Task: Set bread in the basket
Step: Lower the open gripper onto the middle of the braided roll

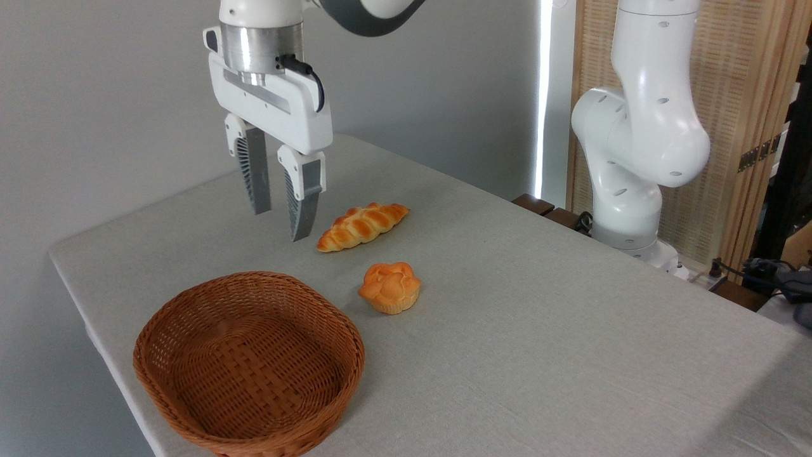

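The bread (362, 226), a golden braided loaf with tapered ends, lies on the grey tablecloth near the middle of the table. My gripper (281, 223) hangs open just left of the loaf's near end, above the cloth, with nothing between its ribbed grey fingers (302, 204). The basket (346, 332), reddish-brown oval wicker with a thick rim, stands at the front left of the table with nothing inside it.
A small round orange flower-topped bun (389, 288) sits between the loaf and the basket's right side. The arm's white base (634, 158) rises at the table's far right edge. The table's left edge (82, 304) runs close beside the basket.
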You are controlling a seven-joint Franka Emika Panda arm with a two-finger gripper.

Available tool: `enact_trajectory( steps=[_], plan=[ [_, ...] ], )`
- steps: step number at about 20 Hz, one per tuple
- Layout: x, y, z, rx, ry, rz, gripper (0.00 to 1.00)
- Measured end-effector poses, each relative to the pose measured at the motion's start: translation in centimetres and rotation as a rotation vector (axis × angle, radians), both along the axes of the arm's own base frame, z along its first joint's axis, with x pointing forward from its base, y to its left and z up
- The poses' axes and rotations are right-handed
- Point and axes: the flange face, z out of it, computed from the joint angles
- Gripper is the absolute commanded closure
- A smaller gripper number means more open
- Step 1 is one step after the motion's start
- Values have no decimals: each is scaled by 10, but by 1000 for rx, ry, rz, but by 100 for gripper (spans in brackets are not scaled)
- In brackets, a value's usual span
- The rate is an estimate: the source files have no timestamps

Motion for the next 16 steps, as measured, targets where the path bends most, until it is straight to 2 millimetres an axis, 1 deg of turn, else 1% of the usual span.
enact_trajectory(
  steps=[2,5,8,12,14,16],
  plan=[
    [-15,-24,-14,20,74,-39,0],
    [-35,-48,-29,54,175,-95,0],
    [-57,-76,-46,85,245,-162,0],
    [-88,-116,-82,128,315,-234,0],
    [-97,-130,-100,147,340,-233,0],
    [-100,-143,-116,158,346,-217,0]
  ],
)
